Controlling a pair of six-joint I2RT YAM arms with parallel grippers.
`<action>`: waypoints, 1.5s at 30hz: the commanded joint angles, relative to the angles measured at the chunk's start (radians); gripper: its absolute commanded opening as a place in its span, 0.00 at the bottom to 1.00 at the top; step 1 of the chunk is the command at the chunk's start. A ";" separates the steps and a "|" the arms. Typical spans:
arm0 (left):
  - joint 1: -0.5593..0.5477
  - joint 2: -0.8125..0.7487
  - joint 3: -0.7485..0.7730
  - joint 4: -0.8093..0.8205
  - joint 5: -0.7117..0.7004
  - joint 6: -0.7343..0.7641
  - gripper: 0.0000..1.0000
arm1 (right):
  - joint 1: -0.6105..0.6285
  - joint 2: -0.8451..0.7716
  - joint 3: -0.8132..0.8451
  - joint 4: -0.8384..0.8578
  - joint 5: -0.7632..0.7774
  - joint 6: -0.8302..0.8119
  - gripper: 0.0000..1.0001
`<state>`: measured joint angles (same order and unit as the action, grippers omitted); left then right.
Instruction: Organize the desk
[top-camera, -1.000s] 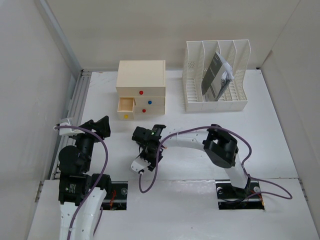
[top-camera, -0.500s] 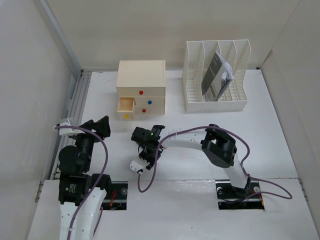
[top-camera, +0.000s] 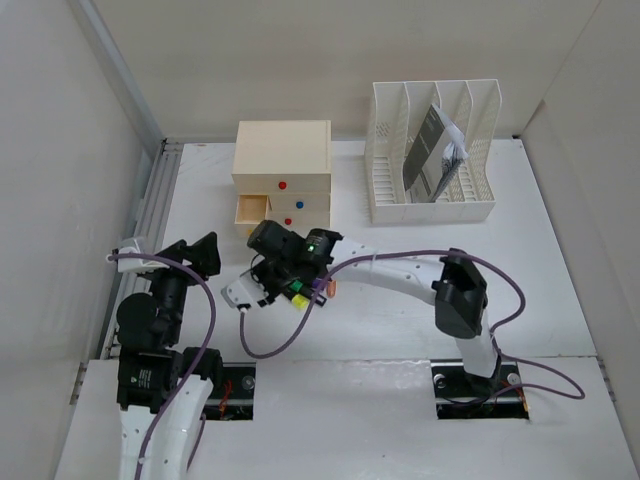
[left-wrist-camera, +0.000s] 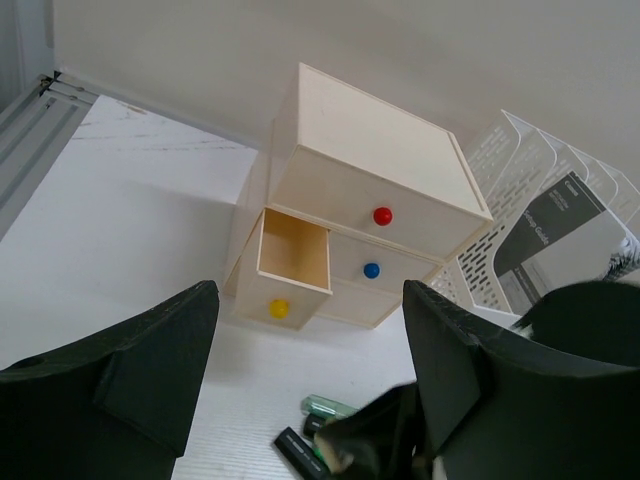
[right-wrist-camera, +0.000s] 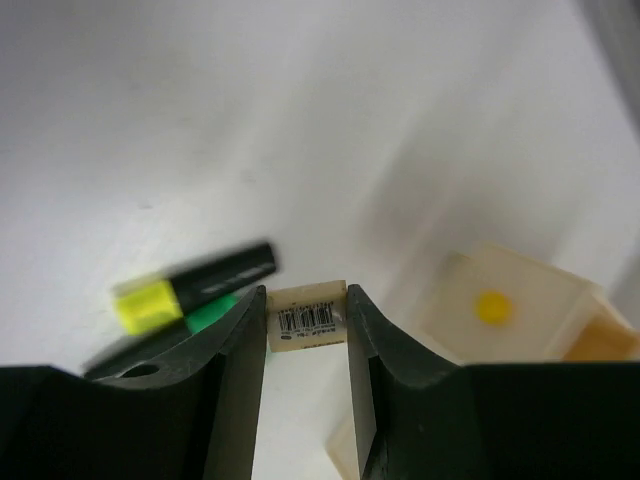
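The desk (top-camera: 520, 260) is a white tabletop. My right gripper (top-camera: 264, 243) reaches left, just in front of the beige drawer box (top-camera: 282, 160). In the right wrist view this gripper (right-wrist-camera: 307, 300) is shut on a small beige block with a barcode label (right-wrist-camera: 307, 315), held above the desk. The pulled-out drawer with the yellow knob (right-wrist-camera: 492, 306) lies just ahead of it. My left gripper (top-camera: 195, 252) stays at the left, open and empty. In its own view the left gripper (left-wrist-camera: 308, 300) faces the open drawer (left-wrist-camera: 293, 245).
Several highlighters (top-camera: 296, 290) lie on the desk under the right wrist, a yellow one (right-wrist-camera: 195, 285) and a green one among them. A white file rack (top-camera: 430, 150) with a booklet stands at the back right. An aluminium rail (top-camera: 150, 210) runs along the left edge.
My right gripper has moved from the near middle of the desk up and left to the open drawer, its jaws narrower now. The highlighters it covered now show. The left arm is still.
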<state>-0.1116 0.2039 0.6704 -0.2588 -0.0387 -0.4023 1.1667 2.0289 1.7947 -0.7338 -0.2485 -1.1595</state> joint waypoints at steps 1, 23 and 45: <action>-0.005 -0.018 -0.003 0.050 -0.007 0.000 0.72 | 0.011 -0.075 0.064 0.235 0.187 0.135 0.21; -0.005 -0.037 0.015 0.004 -0.135 -0.032 0.72 | -0.090 0.080 0.200 0.563 0.469 0.195 0.21; -0.005 -0.037 0.015 -0.007 -0.144 -0.041 0.72 | -0.128 0.186 0.250 0.554 0.410 0.245 0.37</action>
<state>-0.1116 0.1783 0.6689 -0.2901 -0.1741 -0.4393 1.0378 2.2250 1.9892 -0.2180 0.1749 -0.9379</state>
